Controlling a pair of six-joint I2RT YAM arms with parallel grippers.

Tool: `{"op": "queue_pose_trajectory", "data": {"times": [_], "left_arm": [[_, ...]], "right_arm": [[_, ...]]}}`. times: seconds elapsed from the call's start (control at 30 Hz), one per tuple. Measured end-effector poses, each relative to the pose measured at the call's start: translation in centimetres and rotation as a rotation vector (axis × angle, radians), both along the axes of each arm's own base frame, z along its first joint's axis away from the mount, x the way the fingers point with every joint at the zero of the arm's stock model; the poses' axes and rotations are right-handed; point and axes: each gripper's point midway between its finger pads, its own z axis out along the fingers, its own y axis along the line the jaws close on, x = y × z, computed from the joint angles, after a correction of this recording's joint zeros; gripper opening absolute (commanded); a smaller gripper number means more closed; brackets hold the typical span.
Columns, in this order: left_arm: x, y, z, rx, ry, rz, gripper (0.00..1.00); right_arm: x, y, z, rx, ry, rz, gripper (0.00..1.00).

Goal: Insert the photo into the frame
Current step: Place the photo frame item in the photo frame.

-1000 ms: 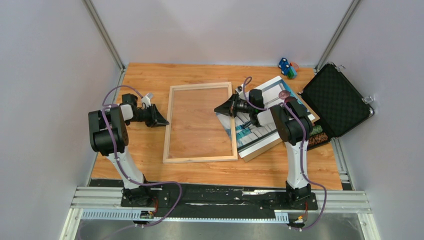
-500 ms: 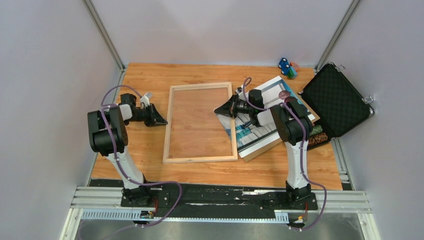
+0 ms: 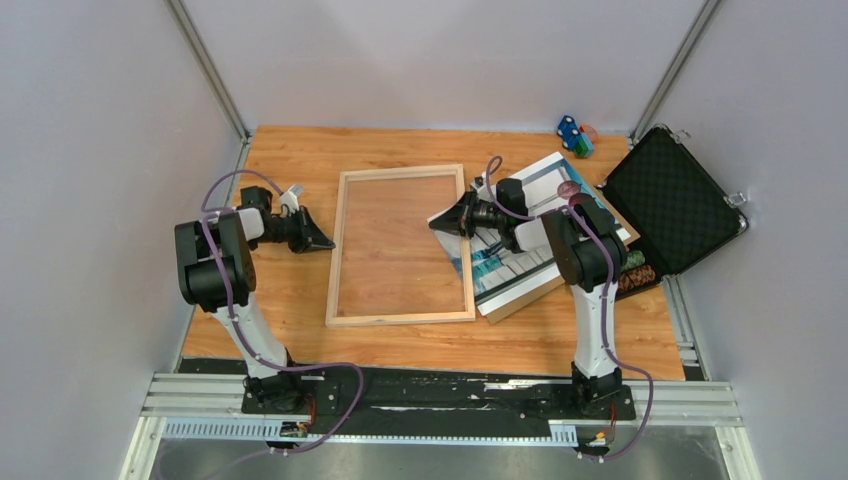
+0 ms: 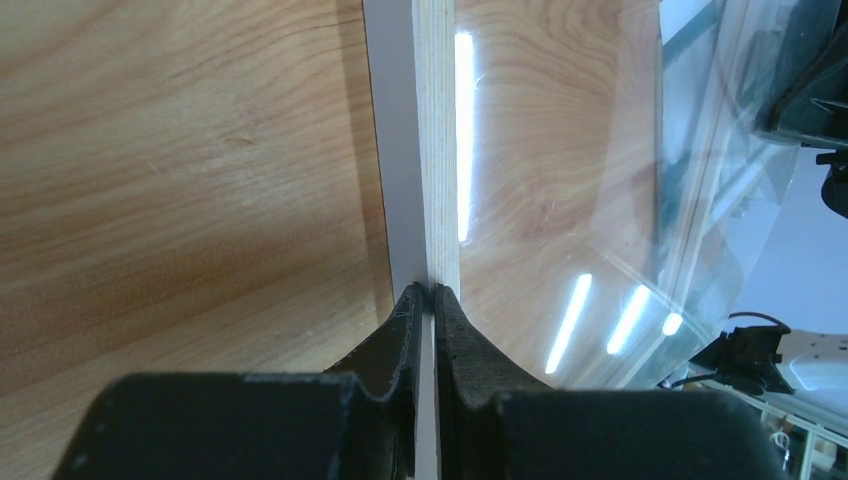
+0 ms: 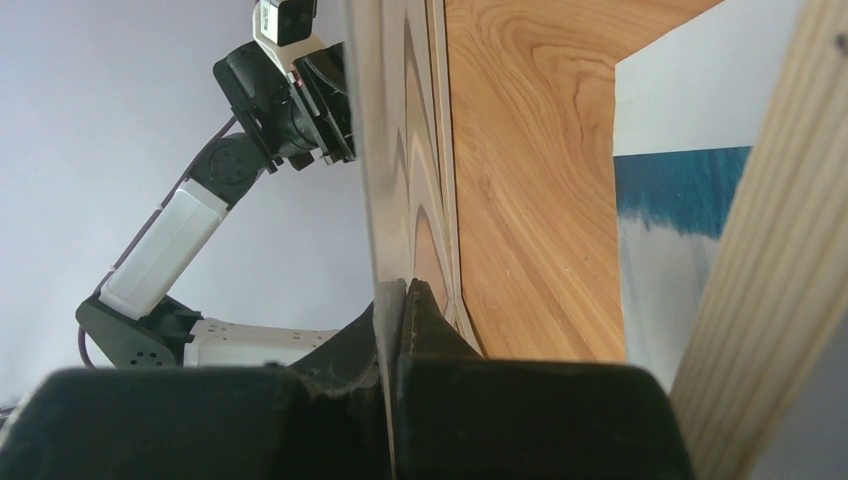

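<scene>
The pale wood frame (image 3: 341, 250) lies flat mid-table with its clear pane held up at the right side. My left gripper (image 3: 330, 244) points at its left rail. In the left wrist view the rail (image 4: 435, 150) runs straight ahead and my left gripper (image 4: 425, 290) has only a slit between its jaws, a white strip of rail showing through. The photo (image 3: 497, 272) rests to the right on a brown board, its left corner under the frame's right rail. My right gripper (image 3: 437, 222) is shut on the pane's edge above that corner. The right wrist view shows my right gripper (image 5: 400, 285) pinching the thin sheet edge-on, with the photo's blue print (image 5: 680, 190) to its right.
The brown backing board (image 3: 515, 300) lies under the photo. An open black case (image 3: 672, 200) stands at the right edge, with stacked chips (image 3: 632, 272) beside it. Small blue and green toys (image 3: 573, 135) sit at the back right. Grey walls close in on three sides.
My left gripper has closed at the frame's rail. The right gripper, the photo and the frame have hardly moved.
</scene>
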Motion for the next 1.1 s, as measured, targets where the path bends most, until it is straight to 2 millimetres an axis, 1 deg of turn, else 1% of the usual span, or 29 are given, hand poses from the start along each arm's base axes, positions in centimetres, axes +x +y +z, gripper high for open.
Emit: {"op": "queue_pose_trajectory", "data": {"times": [0.43,0.73,1.1], "left_arm": [[0.02,0.03,0.03,-0.002,-0.001,0.001,0.1],[0.02,0.03,0.03,-0.002,-0.001,0.001,0.07],[0.02,0.04,0.02,-0.001,-0.001,0.001,0.07]], "right_arm": [[-0.16,-0.08,-0.08,-0.017,0.012,0.003,0.0],[-0.19,-0.11,0.06,-0.029,0.006,0.0,0.0],[-0.16,-0.24,-0.63,-0.058,0.024,-0.006,0.0]]}}
